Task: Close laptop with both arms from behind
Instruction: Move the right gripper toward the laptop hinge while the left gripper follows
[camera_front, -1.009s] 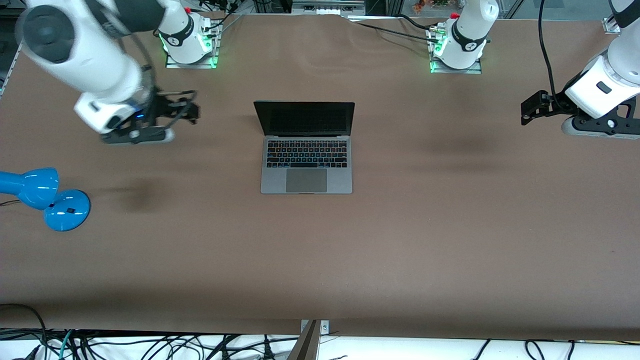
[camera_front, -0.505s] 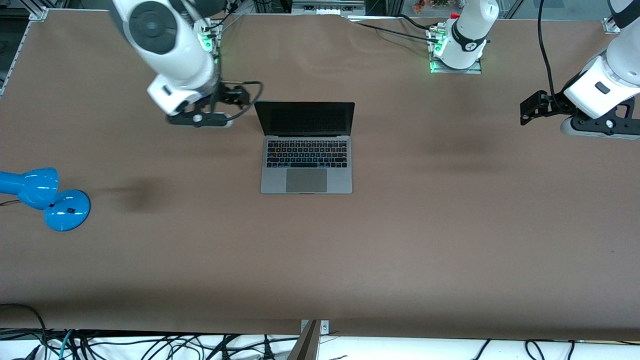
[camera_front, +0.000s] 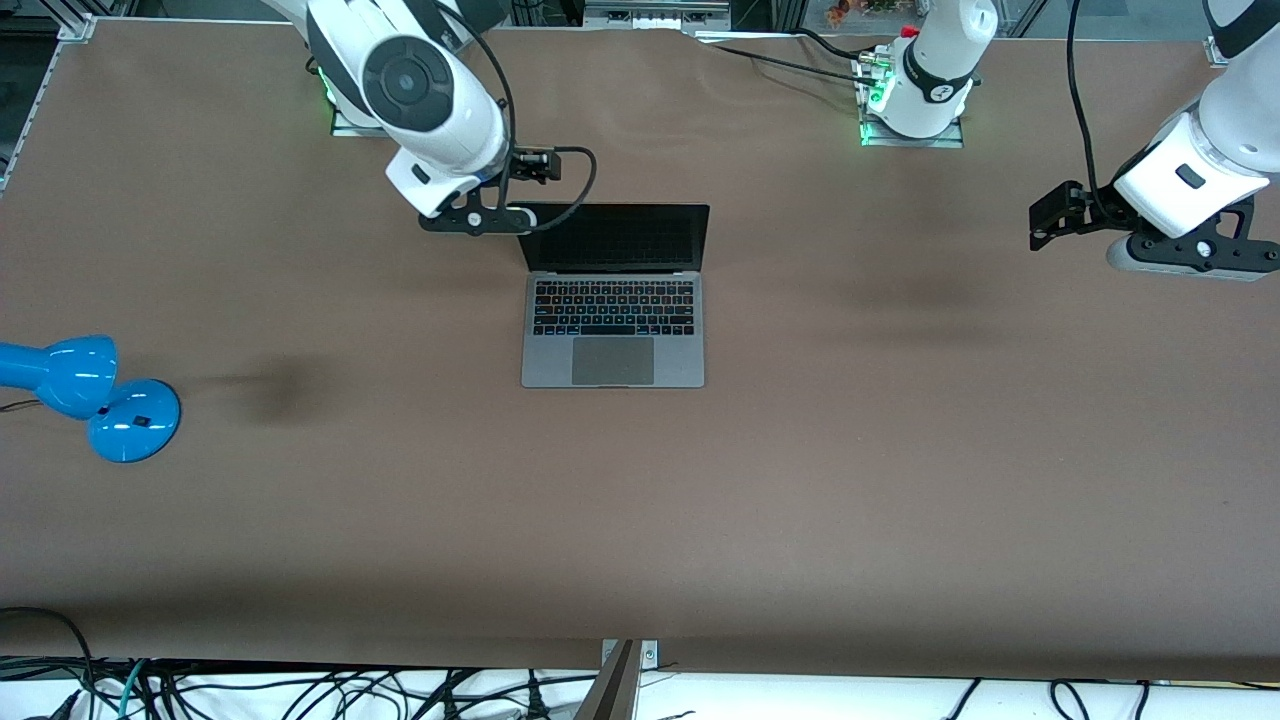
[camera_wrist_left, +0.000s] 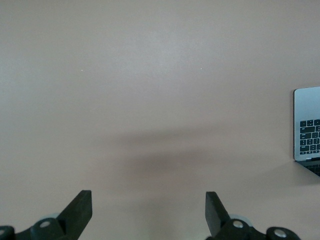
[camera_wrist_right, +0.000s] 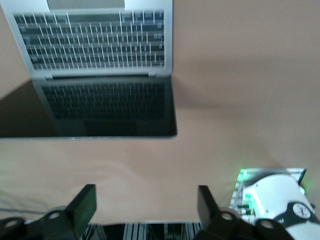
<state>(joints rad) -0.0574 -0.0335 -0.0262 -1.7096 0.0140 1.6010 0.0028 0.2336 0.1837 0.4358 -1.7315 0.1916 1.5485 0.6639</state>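
Nearest the front camera on my brown bench (camera_front: 800, 480) sits a blue desk lamp (camera_front: 90, 395), toward my right arm's end and well apart from the work. Farther back, mid-bench, the laptop (camera_front: 613, 300) lies open, keyboard toward the camera, its dark screen standing up and tilted back toward my bases.

Risks, as I judge them: my right gripper (camera_front: 470, 218) hangs just beside the screen's top corner on the right arm's side, while my left gripper (camera_front: 1050, 215) is well apart from the laptop, over bare bench near the left arm's end. If I push the lid with the right alone, at one corner, the laptop may twist or skid toward the camera instead of folding. A fast push could also slam the lid onto the keys.

Pose: my right arm reaches out from its base with the wrist turned down; its wrist view looks onto the screen and keyboard, its fingers (camera_wrist_right: 82, 205) spread apart, holding nothing. My left arm is held out high, its fingers (camera_wrist_left: 80, 210) likewise apart and empty.
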